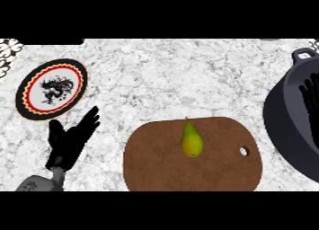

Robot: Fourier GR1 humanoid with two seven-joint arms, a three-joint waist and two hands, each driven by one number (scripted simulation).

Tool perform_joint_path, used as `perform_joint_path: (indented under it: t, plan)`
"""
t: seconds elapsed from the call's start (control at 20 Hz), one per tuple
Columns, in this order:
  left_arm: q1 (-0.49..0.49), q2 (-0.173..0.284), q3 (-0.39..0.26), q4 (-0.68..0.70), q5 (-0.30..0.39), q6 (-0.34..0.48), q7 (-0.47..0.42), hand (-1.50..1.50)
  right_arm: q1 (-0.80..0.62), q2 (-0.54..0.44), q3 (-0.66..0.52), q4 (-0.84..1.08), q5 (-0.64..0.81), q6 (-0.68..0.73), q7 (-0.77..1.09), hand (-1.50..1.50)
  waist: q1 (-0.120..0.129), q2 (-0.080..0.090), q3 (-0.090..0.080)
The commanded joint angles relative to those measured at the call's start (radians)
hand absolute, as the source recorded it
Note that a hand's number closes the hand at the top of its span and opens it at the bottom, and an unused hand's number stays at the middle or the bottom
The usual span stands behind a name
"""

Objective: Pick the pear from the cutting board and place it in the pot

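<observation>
Your pear (192, 141) lies on the board (192, 168), a little left of the board's middle and toward its far edge, with the thin stem end pointing away from you and the fat end toward you. It is yellow-green and nothing touches it. The board is brown and rounded, sits at the near middle of the pale speckled worktop (188, 76), and has a small hole near its right edge. Your left robot hand (70, 137) shows at the near left, just left of the board and apart from it; its fingers are straight and spread, pointing up and to the far right, and it holds nothing. Beyond that hand, at the far left, lies a plate (52, 90) with a black rim, a red and yellow ring, and a dark figure on its white centre. The pot (284, 121), dark and round with a loop handle on its far side, stands at the right edge, just right of the board. Your right robot hand (317, 105) shows over the pot's inside, fingers straight and apart, pointing far, holding nothing.
</observation>
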Motion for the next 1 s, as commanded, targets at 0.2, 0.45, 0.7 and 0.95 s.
perform_joint_path:
  t: [0.2,0.45,0.7,0.95]
  plan:
    - [-0.191,0.045,0.157,-0.101,-0.054,0.13,-0.062,0.0,-0.147,0.057,0.074,0.086,-0.056,0.171,0.069,1.5,0.092,0.013,-0.009]
    - [-0.199,0.019,0.175,-0.139,-0.049,0.17,-0.059,0.0,-0.193,0.095,0.176,0.268,0.171,0.11,-0.046,-1.5,0.086,0.017,-0.009]
    - [-0.16,0.045,0.199,-0.169,-0.053,0.185,-0.04,0.0,-0.195,0.115,0.149,0.244,0.135,0.199,-0.19,-1.5,0.055,0.006,-0.011]
    - [-0.174,0.023,0.199,-0.181,-0.068,0.223,-0.013,0.0,-0.287,0.003,0.163,0.269,0.119,0.402,-0.129,-1.5,0.028,0.002,-0.014]
